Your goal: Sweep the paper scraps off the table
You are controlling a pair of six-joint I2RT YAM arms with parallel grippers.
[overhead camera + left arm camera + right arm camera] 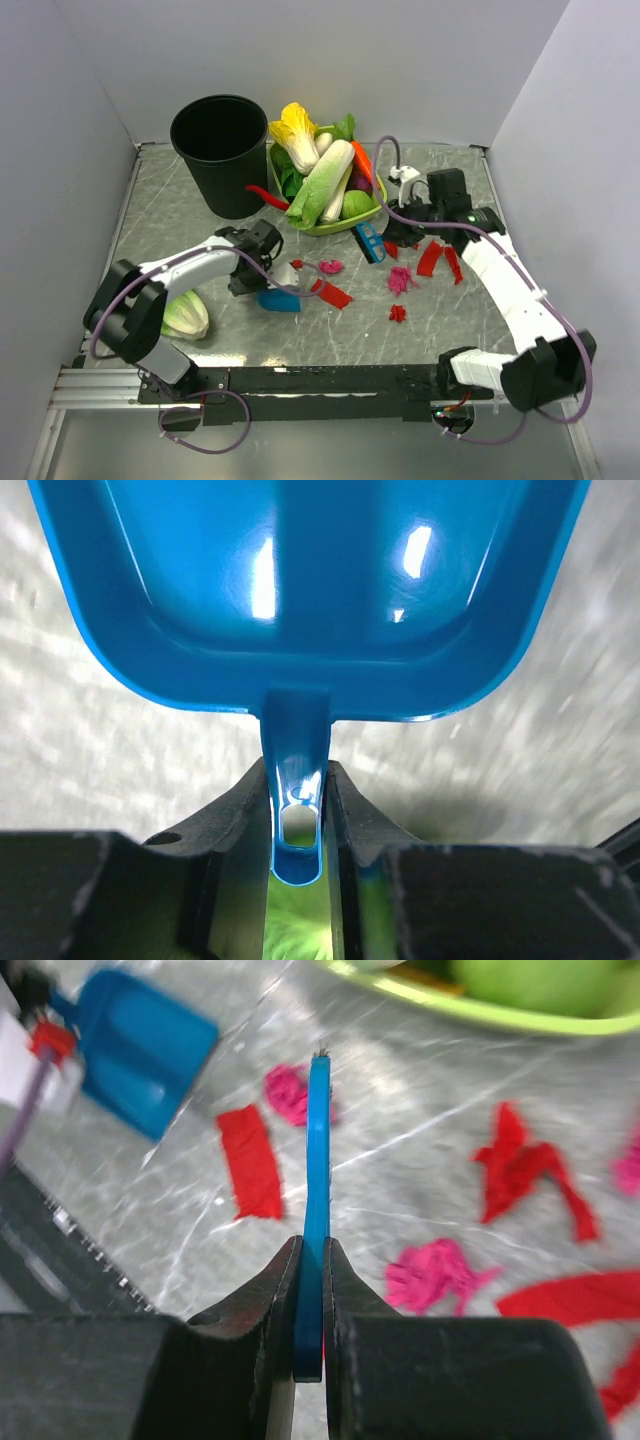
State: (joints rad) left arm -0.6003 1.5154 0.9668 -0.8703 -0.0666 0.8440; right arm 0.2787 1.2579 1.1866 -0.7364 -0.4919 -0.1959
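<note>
Ahead of my right gripper (310, 1250), clamped on the blue brush (317, 1160), paper scraps (435, 1272) dot the table (410, 1120); a red strip (250, 1160) lies beside it, roughly parallel. Left gripper (298, 780) grips the dustpan (300, 580).

On the grey-green veined table (300, 340), a tall black round plastic bin (220, 150) stands at eleven o'clock, a lime-green plastic bowl (338, 229) heaped with vegetables (322, 180) just right of it at twelve. The torn red and pink paper scraps (402, 280) lie from the centre out towards three o'clock, a small blue plastic brush (370, 242) behind them and a blue plastic dustpan (280, 300) at their left. A pale green leafy cabbage (186, 316) lies at eight o'clock.
</note>
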